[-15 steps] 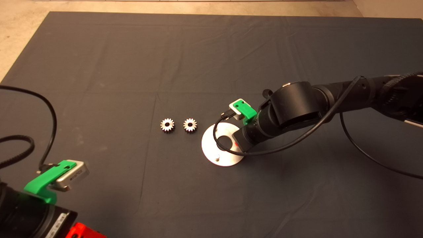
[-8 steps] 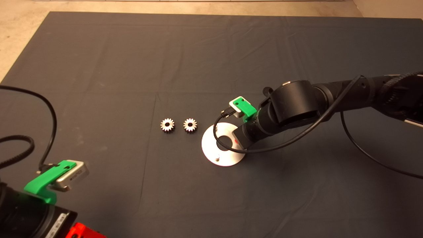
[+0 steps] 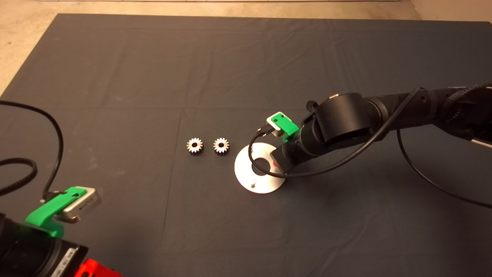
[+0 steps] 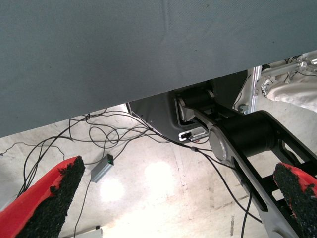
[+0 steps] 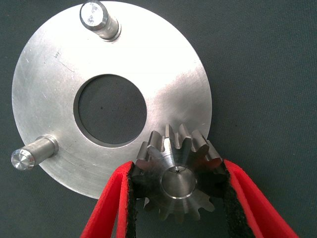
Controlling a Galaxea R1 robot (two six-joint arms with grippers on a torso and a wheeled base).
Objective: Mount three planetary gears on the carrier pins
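Two planetary gears [image 3: 195, 146] [image 3: 221, 146] lie flat on the mat, left of the round silvery carrier plate [image 3: 246, 171]. My right gripper [image 3: 275, 165] hangs over the plate's right side, mostly hidden under its wrist. In the right wrist view it [image 5: 178, 168] is shut on the third gear [image 5: 178, 191], which sits over a pin whose end shows in the gear's centre hole. Two carrier pins [image 5: 96, 17] [image 5: 29, 153] stand bare on the plate [image 5: 54, 89]. My left gripper [image 4: 168, 198] is open and parked at the lower left [image 3: 92, 269].
The dark mat [image 3: 246, 69] covers the table, with a pale floor beyond its far and left edges. A black cable [image 3: 423, 173] loops from the right arm over the plate. The left wrist view looks past the mat's edge at cables and a frame on the floor.
The right wrist has shifted very slightly over the plate. The left arm's camera has edged very slightly left. The two loose gears have not moved.
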